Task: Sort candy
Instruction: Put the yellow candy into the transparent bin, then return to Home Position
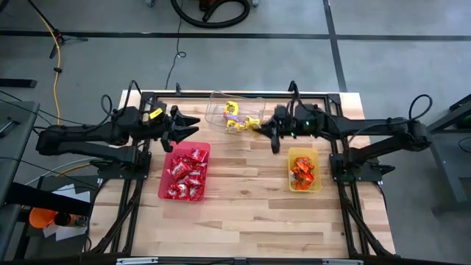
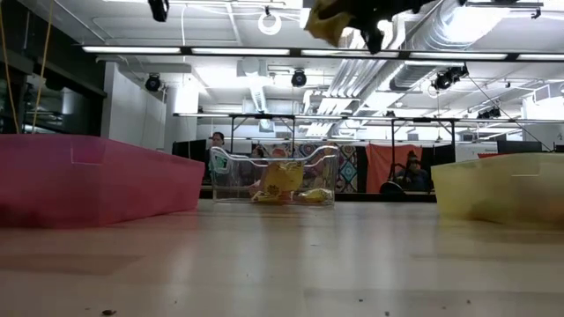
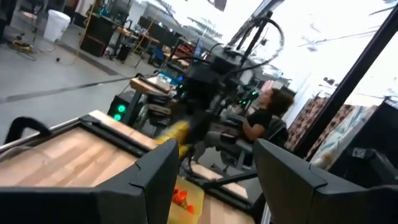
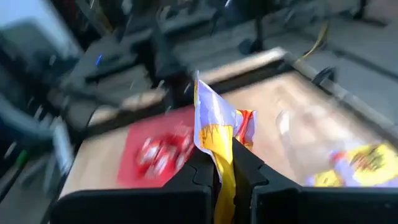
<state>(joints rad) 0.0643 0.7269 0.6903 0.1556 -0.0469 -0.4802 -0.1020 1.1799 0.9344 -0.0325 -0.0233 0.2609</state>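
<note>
High view looks straight down on the whole table. Low view sits at tabletop level, facing the room. Left wrist view looks across at a seated person. Right wrist view looks close over the red tray, shared with high and low views.

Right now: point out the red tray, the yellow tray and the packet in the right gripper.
red tray (image 1: 163,181): high view, left rim.
yellow tray (image 1: 290,171): high view, left rim.
yellow packet (image 4: 210,127): right wrist view, middle of wrapper.
</note>
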